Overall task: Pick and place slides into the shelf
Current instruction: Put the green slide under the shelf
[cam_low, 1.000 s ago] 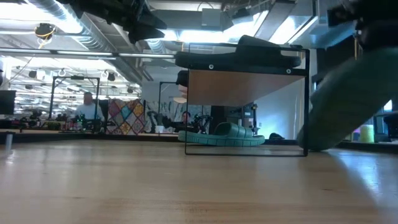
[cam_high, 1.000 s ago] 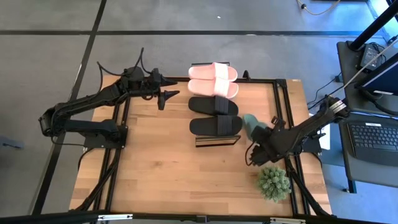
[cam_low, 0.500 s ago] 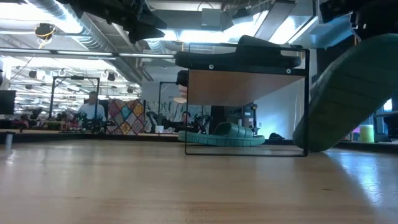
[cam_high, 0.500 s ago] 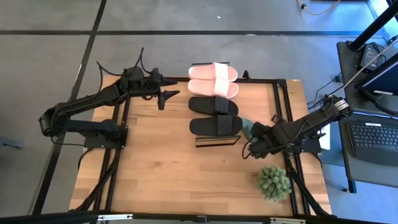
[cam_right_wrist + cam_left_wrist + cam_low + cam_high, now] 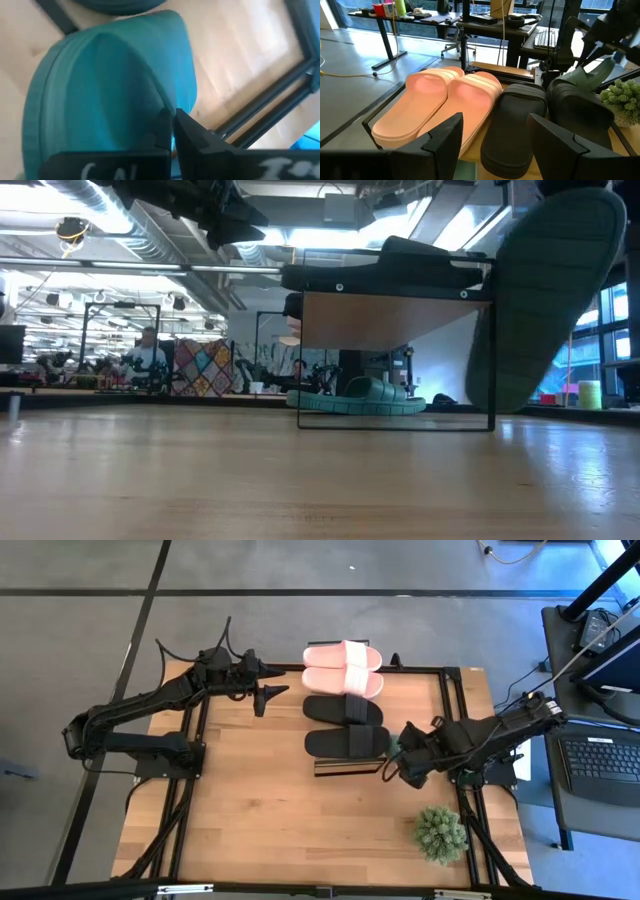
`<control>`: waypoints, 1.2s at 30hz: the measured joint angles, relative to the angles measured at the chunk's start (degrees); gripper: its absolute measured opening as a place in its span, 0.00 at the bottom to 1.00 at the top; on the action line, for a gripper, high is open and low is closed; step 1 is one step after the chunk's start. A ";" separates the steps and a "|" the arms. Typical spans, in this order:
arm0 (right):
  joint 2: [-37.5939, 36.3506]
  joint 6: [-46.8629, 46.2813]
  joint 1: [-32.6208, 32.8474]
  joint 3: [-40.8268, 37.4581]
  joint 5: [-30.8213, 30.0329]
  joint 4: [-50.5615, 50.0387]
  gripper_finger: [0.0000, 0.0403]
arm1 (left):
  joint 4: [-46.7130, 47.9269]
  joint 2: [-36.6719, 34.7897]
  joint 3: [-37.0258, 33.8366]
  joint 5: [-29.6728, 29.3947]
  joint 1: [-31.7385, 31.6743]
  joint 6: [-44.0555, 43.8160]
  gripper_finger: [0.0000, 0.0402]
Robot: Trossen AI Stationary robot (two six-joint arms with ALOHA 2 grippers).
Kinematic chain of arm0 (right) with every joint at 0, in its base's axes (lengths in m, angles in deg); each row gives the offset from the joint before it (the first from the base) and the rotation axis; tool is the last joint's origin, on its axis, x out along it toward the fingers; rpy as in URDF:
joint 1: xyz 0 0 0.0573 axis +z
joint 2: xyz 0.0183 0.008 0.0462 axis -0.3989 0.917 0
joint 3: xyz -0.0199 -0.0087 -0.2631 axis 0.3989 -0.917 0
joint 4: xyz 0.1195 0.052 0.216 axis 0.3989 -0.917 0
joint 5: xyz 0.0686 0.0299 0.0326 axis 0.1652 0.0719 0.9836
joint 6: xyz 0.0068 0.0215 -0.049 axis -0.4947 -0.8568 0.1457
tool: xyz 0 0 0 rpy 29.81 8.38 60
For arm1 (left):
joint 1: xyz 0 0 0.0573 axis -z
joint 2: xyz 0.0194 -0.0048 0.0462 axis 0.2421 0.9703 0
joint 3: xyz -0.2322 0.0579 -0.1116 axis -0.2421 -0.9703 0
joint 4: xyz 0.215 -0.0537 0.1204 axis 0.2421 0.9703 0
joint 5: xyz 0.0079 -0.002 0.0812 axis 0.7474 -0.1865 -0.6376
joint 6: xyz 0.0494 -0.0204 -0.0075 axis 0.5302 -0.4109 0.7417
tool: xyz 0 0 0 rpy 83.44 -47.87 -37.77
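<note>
Slides of three colours showed from above: the pink pair (image 5: 343,669) lay at the far end of the shelf (image 5: 349,768) top, with the black pair (image 5: 345,726) side by side just nearer. At the shelf's right end the right gripper (image 5: 399,764) held a green slide (image 5: 393,744), mostly hidden under the arm, and a small green plant (image 5: 441,833) stood on the table (image 5: 260,810) near the right arm. The left gripper (image 5: 268,694) hung over the table's far left part, apart from the shelf, its fingers spread and holding nothing. From table height, the held green slide (image 5: 540,290) stood steeply tilted, sole toward the camera, at the right end of the shelf (image 5: 395,315), its lower end off the table (image 5: 300,480). Another green slide (image 5: 355,397) lay flat on the lower level under the plank, and a black slide (image 5: 385,268) rested on top. The left wrist camera looked past its own wide-apart fingers (image 5: 442,140) at the pink pair (image 5: 440,107) and the black pair (image 5: 545,117) lined up together. The right wrist camera showed its fingers (image 5: 167,132) pinched shut on the edge of the green slide (image 5: 110,85), above the table's wood.
</note>
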 joint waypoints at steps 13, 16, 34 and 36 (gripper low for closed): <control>0.00 2.27 -1.12 0.79 11.61 0.15 0.02 | 0.00 0.02 0.00 0.01 -0.02 0.01 0.53; 0.00 2.31 -1.11 0.79 16.75 0.11 0.02 | 0.00 0.02 0.00 0.03 -0.02 0.00 0.53; -0.03 -2.15 0.65 21.96 16.11 0.00 0.02 | -3.23 0.04 0.00 0.03 -0.02 0.02 0.53; 0.03 -1.85 0.65 25.00 14.39 -0.08 0.02 | -3.23 0.04 0.00 0.03 -0.01 0.01 0.53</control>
